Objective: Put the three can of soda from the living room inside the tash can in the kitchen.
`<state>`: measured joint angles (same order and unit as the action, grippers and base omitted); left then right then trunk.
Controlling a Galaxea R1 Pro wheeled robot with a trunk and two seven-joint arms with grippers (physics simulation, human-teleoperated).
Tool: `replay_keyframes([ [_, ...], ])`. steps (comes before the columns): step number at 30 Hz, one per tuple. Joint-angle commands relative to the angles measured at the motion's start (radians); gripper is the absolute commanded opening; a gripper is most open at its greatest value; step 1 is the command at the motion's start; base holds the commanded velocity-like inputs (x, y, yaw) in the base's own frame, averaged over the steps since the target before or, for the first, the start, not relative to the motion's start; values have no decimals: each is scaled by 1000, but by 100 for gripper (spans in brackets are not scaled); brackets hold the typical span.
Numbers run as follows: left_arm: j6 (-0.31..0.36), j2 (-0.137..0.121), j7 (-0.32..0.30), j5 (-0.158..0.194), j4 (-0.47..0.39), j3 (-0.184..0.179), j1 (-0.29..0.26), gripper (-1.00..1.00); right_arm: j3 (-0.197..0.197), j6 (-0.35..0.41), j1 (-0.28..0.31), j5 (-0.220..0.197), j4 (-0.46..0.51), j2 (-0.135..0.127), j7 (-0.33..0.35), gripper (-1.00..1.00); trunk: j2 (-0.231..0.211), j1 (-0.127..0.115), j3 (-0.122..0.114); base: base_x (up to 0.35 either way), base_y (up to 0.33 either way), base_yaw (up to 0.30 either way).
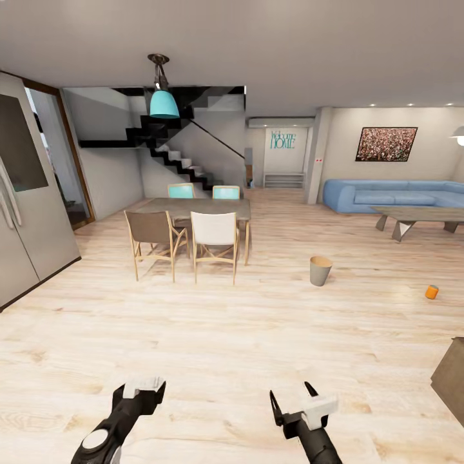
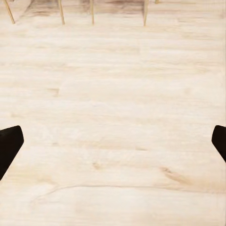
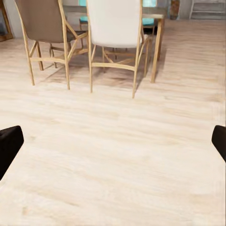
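Note:
The tash can (image 1: 320,270), a small grey tapered bin with a brown inside, stands on the light wood floor right of the dining set. One orange can of soda (image 1: 432,292) lies on the floor further right, near the low grey table (image 1: 419,214). Both are well ahead of my arms. My left gripper (image 1: 143,390) hangs low at the picture's bottom, open and empty. In the left wrist view its dark fingertips (image 2: 9,146) stand wide apart over bare floor. My right gripper (image 1: 293,399) is open too, with its fingertips (image 3: 9,143) spread and nothing between them.
A dining table (image 1: 193,207) with several chairs (image 3: 113,28) stands ahead to the left. A grey fridge (image 1: 26,206) lines the left wall. The blue sofa (image 1: 393,193) sits far right, the stairs (image 1: 183,164) behind the dining table. A brown box corner (image 1: 451,380) juts in at the right edge.

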<state>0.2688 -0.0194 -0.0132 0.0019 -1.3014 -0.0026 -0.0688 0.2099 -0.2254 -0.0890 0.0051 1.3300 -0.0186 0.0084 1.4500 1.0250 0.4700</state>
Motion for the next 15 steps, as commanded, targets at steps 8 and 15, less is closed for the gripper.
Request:
replay_keyframes([
  [8, -157, 0, 1, -5, 80, 1, 0, 100, -117, -6, -10, -16, -43, -82, 1, 100, 0, 0, 0, 0, 0, 0],
  [15, -247, -4, 1, -4, 177, 3, 5, 100, -143, -9, -12, -17, -100, -88, 4, 100, 0, 0, 0, 0, 0, 0],
])
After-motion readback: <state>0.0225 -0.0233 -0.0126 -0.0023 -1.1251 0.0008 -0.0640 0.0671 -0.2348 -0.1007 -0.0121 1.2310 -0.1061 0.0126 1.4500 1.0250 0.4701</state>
